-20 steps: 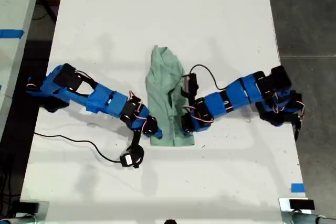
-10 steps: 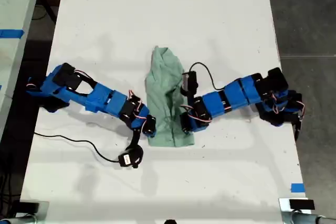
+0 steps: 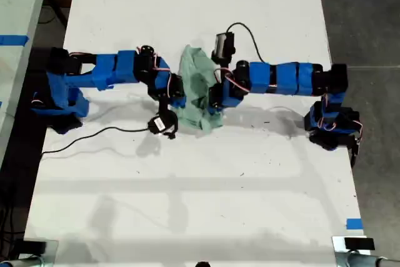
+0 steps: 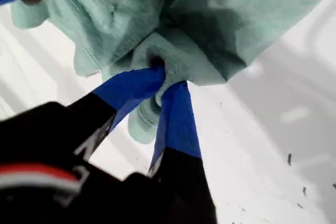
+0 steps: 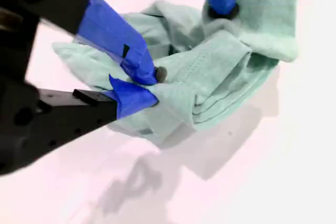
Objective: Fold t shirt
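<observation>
T shirt: the t shirt point(image 3: 199, 95) hangs bunched between both arms, above the white worktop point(image 3: 200, 204).
First claw: my first gripper point(image 4: 161, 77) is clenched on a fabric fold.
Second claw: my second gripper point(image 5: 152, 85) pinches another edge.

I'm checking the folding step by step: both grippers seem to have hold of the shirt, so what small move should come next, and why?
Probably carry the pinched edge a little farther over and lower it. My first gripper and my second gripper are both shut on the t shirt, which hangs bunched above the table, not yet flat.
</observation>
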{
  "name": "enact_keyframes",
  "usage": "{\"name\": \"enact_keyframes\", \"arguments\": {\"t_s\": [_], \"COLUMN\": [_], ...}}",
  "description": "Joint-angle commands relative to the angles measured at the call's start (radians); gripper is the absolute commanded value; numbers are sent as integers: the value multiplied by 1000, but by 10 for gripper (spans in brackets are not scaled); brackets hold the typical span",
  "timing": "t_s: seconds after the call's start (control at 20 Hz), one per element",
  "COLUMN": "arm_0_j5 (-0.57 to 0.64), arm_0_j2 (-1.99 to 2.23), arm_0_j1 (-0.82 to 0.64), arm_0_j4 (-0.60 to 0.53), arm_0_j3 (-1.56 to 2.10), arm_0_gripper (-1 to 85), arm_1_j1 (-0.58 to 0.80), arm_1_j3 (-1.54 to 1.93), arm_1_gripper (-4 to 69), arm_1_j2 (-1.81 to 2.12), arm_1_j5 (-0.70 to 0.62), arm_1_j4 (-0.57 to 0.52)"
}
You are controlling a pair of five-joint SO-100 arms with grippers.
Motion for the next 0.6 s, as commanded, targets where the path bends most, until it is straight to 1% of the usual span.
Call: {"name": "enact_keyframes", "arguments": {"t_s": [0.0, 0.2, 0.25, 0.3, 0.35, 0.4, 0.45, 0.55], "arm_0_j5": [40, 95, 98, 92, 92, 106, 115, 138], "arm_0_j2": [110, 89, 72, 55, 46, 38, 38, 43], "arm_0_j1": [-178, -356, -396, -423, -445, -463, -477, -492], "arm_0_j4": [34, 35, 37, 40, 44, 48, 55, 58], "arm_0_j3": [-31, -31, -26, -28, -28, -29, -29, -29], "arm_0_gripper": [-3, -3, 31, 120, 200, 233, 244, 253], "arm_1_j1": [137, 333, 379, 414, 445, 471, 492, 518], "arm_1_j3": [-35, -35, -35, -35, -37, -37, -37, -32], "arm_1_gripper": [19, 20, 20, 103, 141, 215, 289, 387], "arm_1_j2": [120, 138, 130, 123, 110, 100, 91, 86], "arm_1_j5": [-80, -144, -150, -150, -149, -106, -72, -31], "arm_1_j4": [-28, -44, -55, -69, -74, -61, -46, -31]}}
